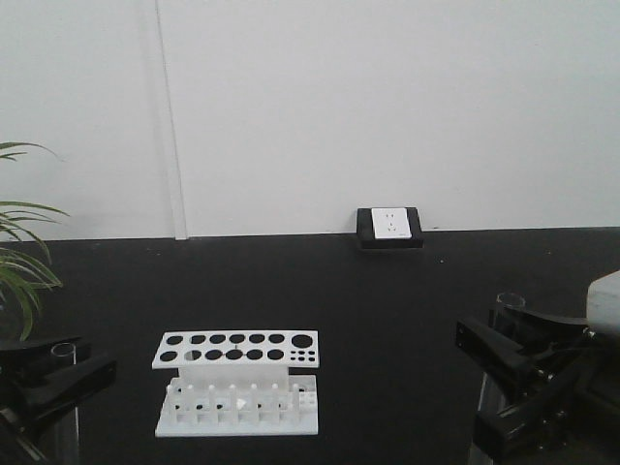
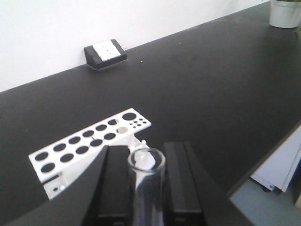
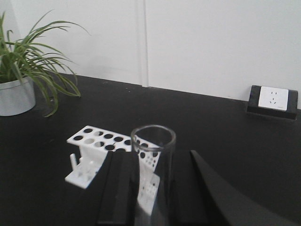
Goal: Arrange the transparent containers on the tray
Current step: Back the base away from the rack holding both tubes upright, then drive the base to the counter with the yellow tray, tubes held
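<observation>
my left gripper (image 2: 146,200) is pressed in on a clear glass tube, the left tube (image 2: 146,174). its two black fingers (image 2: 116,188) touch the glass on both sides. the left tube stands straight up, its long way going up and down, with its open mouth on top. my right gripper (image 3: 153,197) pinches the right tube (image 3: 153,160) the same way. that one stands up too, mouth on top. i cannot see the bottoms of the tubes. one tube is at each side of the black table (image 1: 387,291). between them on the table sits a white rack (image 1: 237,383) with round holes. a wall plug (image 1: 389,226) is at the back, and a green plant (image 1: 19,262) is at the left.
</observation>
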